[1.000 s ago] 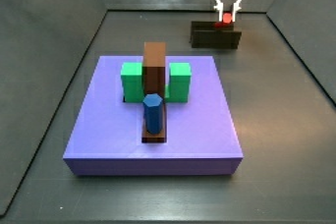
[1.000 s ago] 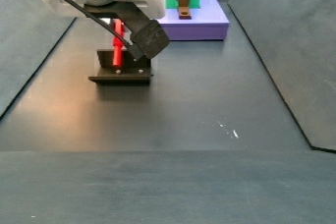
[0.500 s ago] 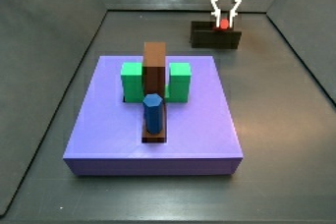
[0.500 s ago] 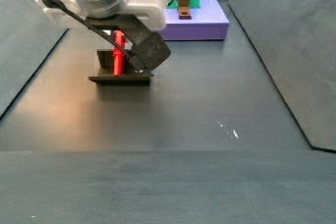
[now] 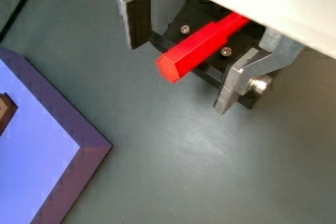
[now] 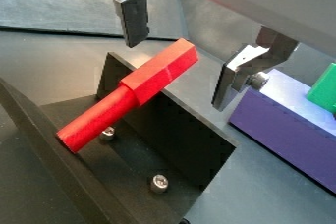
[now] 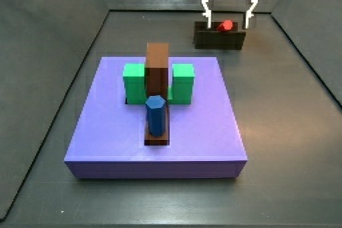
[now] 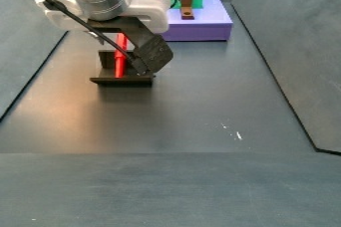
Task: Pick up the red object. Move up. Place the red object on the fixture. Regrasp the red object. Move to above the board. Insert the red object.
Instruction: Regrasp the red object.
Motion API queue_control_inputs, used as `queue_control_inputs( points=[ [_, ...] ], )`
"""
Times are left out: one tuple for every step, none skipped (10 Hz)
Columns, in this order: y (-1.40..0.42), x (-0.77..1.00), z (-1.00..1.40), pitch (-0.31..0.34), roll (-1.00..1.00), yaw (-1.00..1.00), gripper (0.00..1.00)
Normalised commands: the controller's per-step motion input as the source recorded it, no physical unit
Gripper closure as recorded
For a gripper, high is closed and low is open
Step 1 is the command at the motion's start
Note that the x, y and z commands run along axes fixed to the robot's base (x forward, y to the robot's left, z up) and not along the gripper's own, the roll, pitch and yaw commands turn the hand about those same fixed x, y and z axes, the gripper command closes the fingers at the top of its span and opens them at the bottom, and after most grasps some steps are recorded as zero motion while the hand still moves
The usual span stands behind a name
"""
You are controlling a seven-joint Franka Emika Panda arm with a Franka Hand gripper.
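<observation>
Wrist views put your gripper (image 5: 197,56) right over the fixture (image 6: 164,144), jaws spread wide. The two silver fingers (image 6: 133,14) stand clear on either side of the red peg (image 6: 129,92), and you can see a gap between each plate and the peg, so you hold nothing. The peg rests tilted on the fixture, leaning across the raised dark wall with one end down by the base plate, near a screw (image 6: 159,181). In a wrist view the peg (image 5: 201,45) lies slantwise between the fingers (image 5: 138,17), with a purple corner of the board (image 5: 53,149) on the floor beside.

From a side view, the board (image 7: 201,137) lies nearest you, carrying the blue peg (image 7: 156,114) in front, the brown slab (image 7: 158,69) behind it and green blocks (image 7: 135,82) on both sides of the slab. Beyond the board, well apart from it, sits the fixture (image 7: 221,37) with the peg (image 7: 229,25) showing as a small red spot on it, and your gripper (image 7: 230,10) hangs just above, its fingers astride the peg.

In a side view, the fixture (image 8: 123,77) comes first, the peg (image 8: 119,55) leaning upright on it, the gripper (image 8: 130,44) around it, the board (image 8: 197,22) far behind.
</observation>
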Motion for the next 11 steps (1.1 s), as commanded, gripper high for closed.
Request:
queue_control_inputs(
  points=[
    [0.08,0.0,0.2,0.0,-0.22,-0.13,0.0],
    [0.0,0.07,1.0,0.0,-0.15,-0.04,0.0],
    [0.0,0.0,0.86,0.0,0.0,-0.08,0.0],
    [0.0,0.0,0.8,0.0,-0.02,-0.05,0.0],
    [0.0,0.05,0.68,0.0,0.0,0.0,0.0],
    [-0.28,0.0,0.13,0.0,0.61,0.0,0.0],
    [-0.26,0.0,0.01,0.0,1.0,-0.03,0.0],
    [-0.13,0.0,0.06,-0.029,1.0,-0.04,0.0],
    [-0.09,0.0,0.07,-0.037,1.0,-0.02,0.0],
    [0.0,0.0,0.13,-0.02,1.0,-0.02,0.0],
    [0.0,0.0,0.2,-0.031,1.0,0.0,0.0]
  ],
)
